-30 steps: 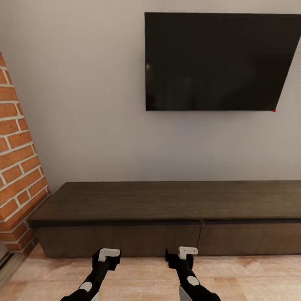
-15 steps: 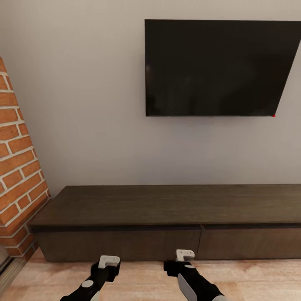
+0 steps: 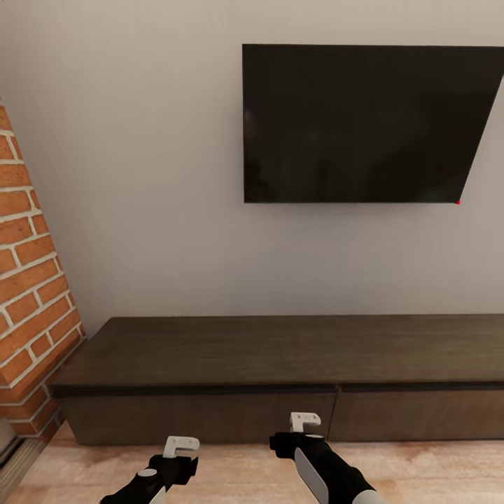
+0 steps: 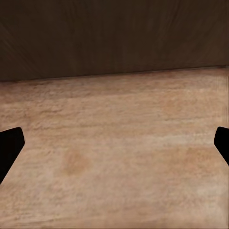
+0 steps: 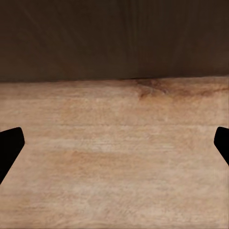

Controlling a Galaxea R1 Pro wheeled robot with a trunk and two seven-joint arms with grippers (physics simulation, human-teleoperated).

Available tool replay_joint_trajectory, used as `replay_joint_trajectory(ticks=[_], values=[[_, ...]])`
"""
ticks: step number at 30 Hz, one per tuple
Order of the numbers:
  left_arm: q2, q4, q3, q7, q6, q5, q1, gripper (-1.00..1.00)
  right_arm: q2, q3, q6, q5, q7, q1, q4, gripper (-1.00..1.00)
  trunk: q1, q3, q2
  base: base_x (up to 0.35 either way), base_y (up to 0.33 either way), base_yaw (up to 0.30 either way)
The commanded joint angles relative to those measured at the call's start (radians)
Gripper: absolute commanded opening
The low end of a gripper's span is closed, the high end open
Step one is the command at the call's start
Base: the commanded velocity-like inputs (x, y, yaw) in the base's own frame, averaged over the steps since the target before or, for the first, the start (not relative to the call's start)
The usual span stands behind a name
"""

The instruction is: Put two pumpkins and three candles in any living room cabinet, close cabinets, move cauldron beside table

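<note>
Both tools [image 3: 180,448] [image 3: 302,425] hang spread-fingered before the closed cabinet [image 3: 280,350].

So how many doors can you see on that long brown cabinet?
2. One door sits behind the two tools; the other door runs off the picture's right edge. More may be hidden beyond it.

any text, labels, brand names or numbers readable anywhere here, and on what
None: no text can be read in any view.
The television screen is blank and dark, with a tiny red dot at its lower corner, no logo.
The cabinet fronts, brick wall and wooden floor are unmarked.
</note>
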Motion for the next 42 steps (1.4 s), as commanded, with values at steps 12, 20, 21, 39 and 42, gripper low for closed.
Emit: replay_joint_trajectory(ticks=[12, 20, 21, 39, 42], values=[[0.001, -0.001, -0.008, 0.002, 0.006, 0.010, 0.000, 1.00, -0.001, 0.009, 0.000, -0.010, -0.006, 0.000, -0.001, 1.00, -0.027, 0.021, 0.049, 0.000, 0.000, -0.001], [0.000, -0.002, -0.015, 0.003, 0.003, 0.008, 0.000, 1.00, -0.001, 0.011, 0.001, -0.008, 0.053, 0.000, 0.001, 1.00, -0.027, 0.022, 0.049, 0.000, 0.000, -0.194], [0.001, -0.002, -0.015, 0.003, 0.003, 0.008, 0.000, 1.00, -0.002, 0.011, 0.001, -0.007, 0.063, 0.000, 0.001, 1.00, -0.027, 0.022, 0.049, 0.000, 0.000, -0.256], [0.002, -0.003, -0.020, 0.001, -0.010, 0.007, 0.000, 1.00, -0.112, -0.013, -0.002, -0.010, 0.431, 0.001, 0.003, 1.00, -0.027, 0.019, 0.049, -0.075, 0.000, -0.168], [0.000, -0.003, -0.020, 0.001, -0.011, 0.007, 0.000, 1.00, -0.127, -0.053, -0.006, -0.007, 0.529, 0.002, 0.004, 1.00, -0.027, 0.017, 0.049, -0.004, 0.000, -0.111]])
